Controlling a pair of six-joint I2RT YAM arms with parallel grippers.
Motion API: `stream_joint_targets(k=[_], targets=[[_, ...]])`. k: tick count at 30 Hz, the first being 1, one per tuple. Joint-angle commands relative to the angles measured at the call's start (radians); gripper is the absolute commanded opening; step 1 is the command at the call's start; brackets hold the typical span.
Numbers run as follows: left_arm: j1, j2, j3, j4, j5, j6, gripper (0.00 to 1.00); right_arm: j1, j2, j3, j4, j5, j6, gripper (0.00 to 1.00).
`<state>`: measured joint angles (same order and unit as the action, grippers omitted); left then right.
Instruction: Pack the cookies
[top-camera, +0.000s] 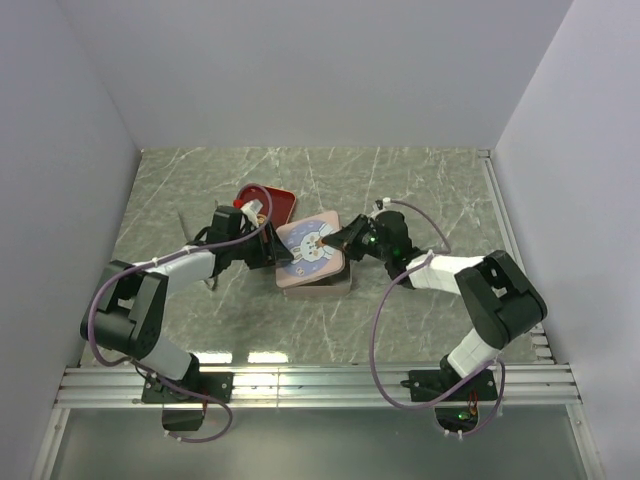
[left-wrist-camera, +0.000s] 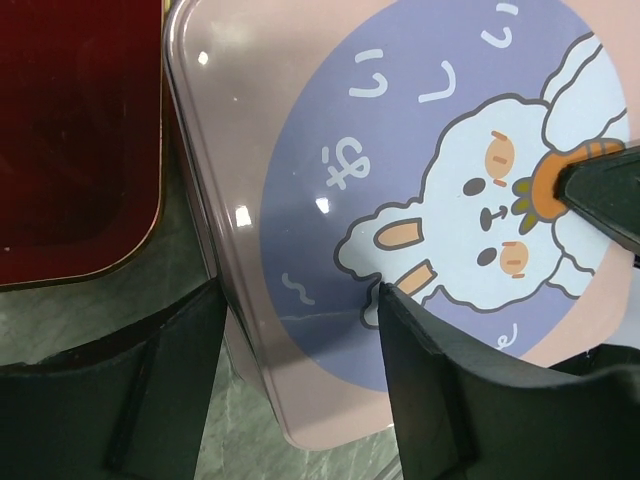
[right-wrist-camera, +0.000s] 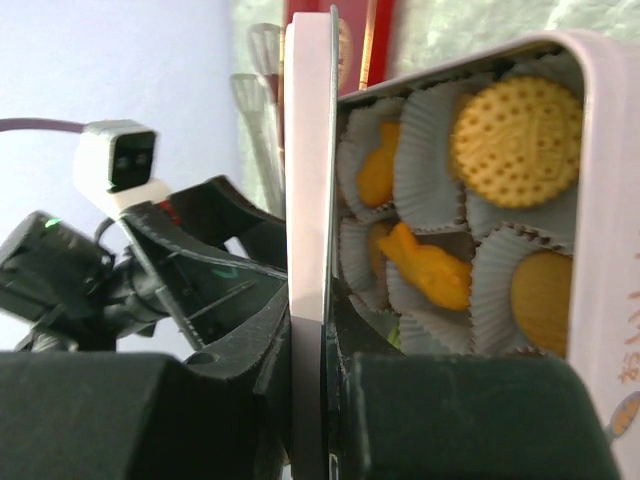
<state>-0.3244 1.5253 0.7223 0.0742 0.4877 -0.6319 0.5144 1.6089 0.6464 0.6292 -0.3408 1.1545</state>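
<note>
Right gripper (right-wrist-camera: 312, 400) is clenched on the edge of the pink lid (right-wrist-camera: 306, 200), one finger on each face; its wrist view shows the lid edge-on. Left gripper (left-wrist-camera: 300, 305) is spread with nothing clamped. It straddles the lid's near corner, one finger outside the tin wall and one over the bunny print. The lid sits tilted over the tin (right-wrist-camera: 600, 200), lifted on the right arm's side, so the gap shows the cookies (right-wrist-camera: 515, 140) already inside. They are orange rounds and fish shapes, each in a white paper cup (right-wrist-camera: 430, 150), and no loose cookies show on the table. A red tray (top-camera: 270, 203) lies just behind the tin. Handling judgement: the cookies are light, dry and brittle, and the cups are flimsy, so a jolt would probably shift or chip them. Best to leave them alone and work the lid only. The lid looks like thin stiff sheet with a glossy, likely slippery face, so the rim pinch is the right hold and it should come down square. The tin is probably light enough to skate, so the left gripper likely needs to brace its wall.
</note>
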Motion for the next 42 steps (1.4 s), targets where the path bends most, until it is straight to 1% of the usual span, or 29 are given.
stream_joint_targets(k=[1,3,4,6,7,8,12,15,16,17,18,19,25,26,28,29,30,36,37,42], targets=[[-0.031,0.001,0.078,0.029,0.015,0.001,0.65,0.006,0.022,0.104,-0.213,-0.056,-0.093,0.01],[-0.036,0.006,0.092,0.015,-0.001,0.006,0.65,0.004,0.039,0.16,-0.325,-0.078,-0.125,0.04],[-0.042,0.01,0.106,0.009,-0.004,0.009,0.64,0.003,0.046,0.173,-0.348,-0.082,-0.133,0.09],[-0.048,0.019,0.117,-0.002,-0.011,0.015,0.63,0.003,0.046,0.186,-0.39,-0.087,-0.148,0.13],[-0.054,0.019,0.123,-0.005,-0.02,0.015,0.63,-0.001,0.042,0.187,-0.396,-0.087,-0.147,0.2],[-0.057,0.022,0.127,-0.005,-0.021,0.017,0.63,-0.002,0.039,0.188,-0.404,-0.087,-0.148,0.24],[-0.079,0.033,0.144,-0.013,-0.037,0.021,0.63,-0.008,0.023,0.191,-0.462,-0.081,-0.173,0.34],[-0.099,0.047,0.175,-0.034,-0.057,0.034,0.62,-0.008,0.013,0.196,-0.508,-0.072,-0.193,0.45],[-0.105,0.052,0.18,-0.039,-0.06,0.035,0.62,-0.01,0.006,0.197,-0.519,-0.072,-0.199,0.5],[-0.108,0.058,0.186,-0.04,-0.064,0.038,0.62,-0.008,0.002,0.199,-0.531,-0.066,-0.202,0.56],[-0.111,0.059,0.19,-0.042,-0.067,0.038,0.62,-0.01,0.0,0.205,-0.557,-0.063,-0.214,0.59],[-0.114,0.062,0.198,-0.048,-0.07,0.038,0.62,-0.013,-0.004,0.21,-0.571,-0.06,-0.222,0.64],[-0.125,0.082,0.232,-0.071,-0.093,0.043,0.6,-0.037,-0.029,0.272,-0.733,-0.029,-0.291,0.67],[-0.125,0.087,0.233,-0.071,-0.097,0.043,0.6,-0.042,-0.035,0.291,-0.752,-0.029,-0.314,0.81],[-0.125,0.093,0.238,-0.071,-0.098,0.041,0.6,-0.059,-0.047,0.318,-0.83,-0.018,-0.337,0.83],[-0.128,0.096,0.239,-0.071,-0.098,0.041,0.59,-0.066,-0.05,0.334,-0.861,-0.012,-0.352,0.9],[-0.13,0.098,0.241,-0.071,-0.098,0.041,0.6,-0.073,-0.052,0.361,-0.917,-0.001,-0.381,0.93],[-0.136,0.113,0.255,-0.071,-0.11,0.04,0.59,-0.123,-0.064,0.395,-1.066,0.013,-0.46,0.93],[-0.136,0.118,0.255,-0.095,-0.11,0.04,0.58,-0.126,-0.07,0.397,-1.082,0.025,-0.467,0.93],[-0.142,0.13,0.266,-0.106,-0.124,0.038,0.58,-0.16,-0.084,0.429,-1.193,0.069,-0.515,0.93]])
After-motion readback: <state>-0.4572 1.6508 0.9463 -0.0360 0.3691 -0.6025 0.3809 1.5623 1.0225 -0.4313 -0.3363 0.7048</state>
